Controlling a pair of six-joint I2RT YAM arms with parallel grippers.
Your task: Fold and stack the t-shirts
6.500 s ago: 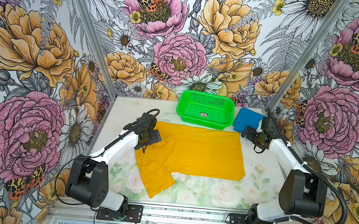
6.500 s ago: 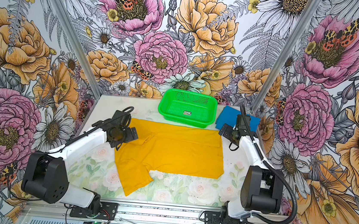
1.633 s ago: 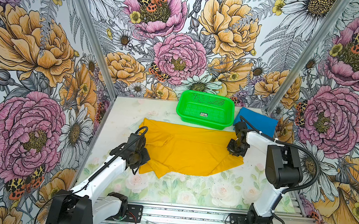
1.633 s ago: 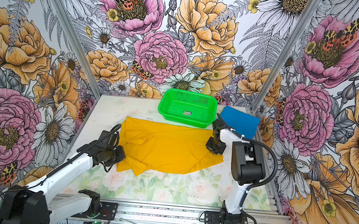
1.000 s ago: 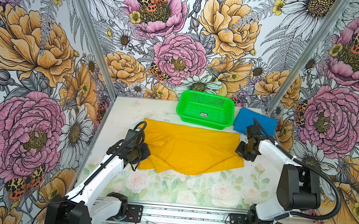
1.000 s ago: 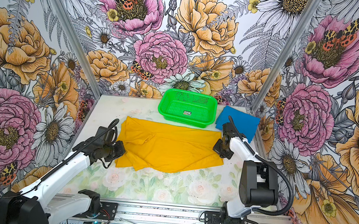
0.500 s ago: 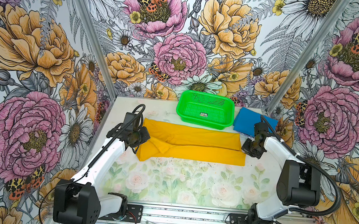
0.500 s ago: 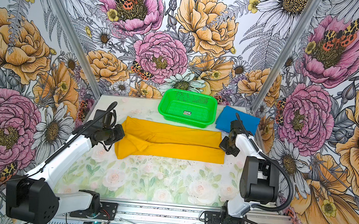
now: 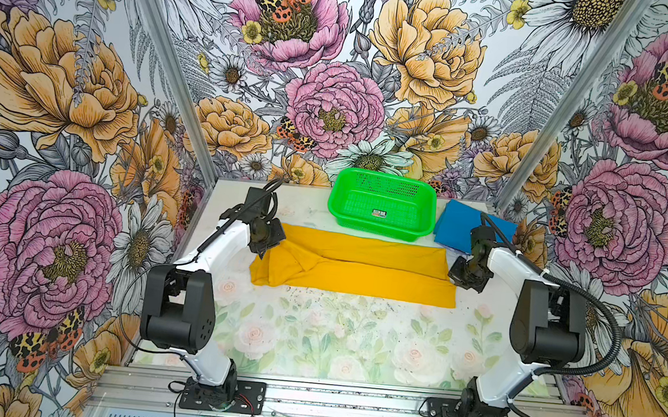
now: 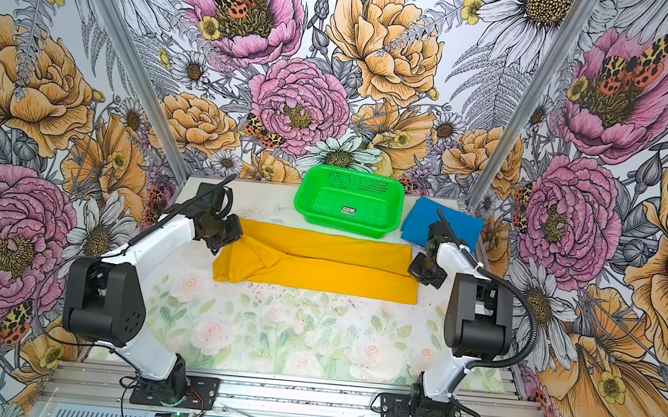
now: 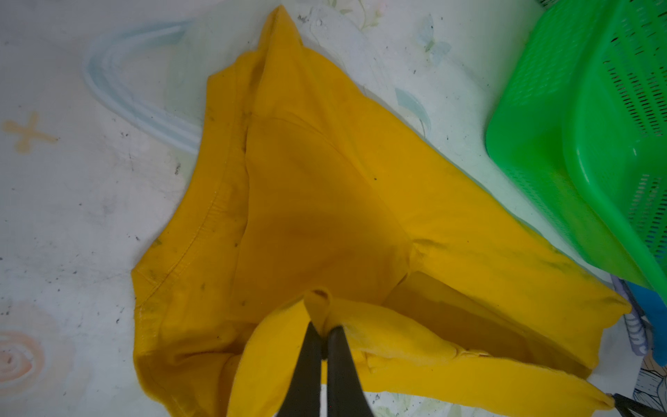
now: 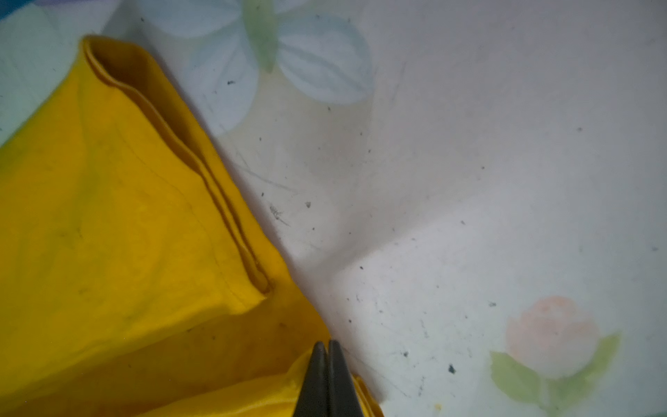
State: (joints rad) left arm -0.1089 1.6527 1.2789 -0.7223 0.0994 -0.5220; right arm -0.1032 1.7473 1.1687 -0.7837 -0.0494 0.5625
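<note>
At the middle of the surface [image 9: 312, 332] the yellow t-shirt [image 9: 359, 276] now lies halved, its six-o'clock edge brought toward twelve: first fold done. The left tool [image 11: 323, 334] and right tool [image 12: 327, 348] clamp its corners.

Matt mustard cloth t-shirt [image 9: 359, 274], glossy perforated green plastic basket [image 9: 376, 229], smooth speck-marked printed tabletop [image 9: 332, 334].

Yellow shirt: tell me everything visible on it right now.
The yellow t-shirt is plain mustard cloth, stitched hems, faint smudges. It lies on the table folded into a long band before the green basket, left end bunched. The left gripper pinches a fold there; the right gripper is shut on the opposite corner.
</note>
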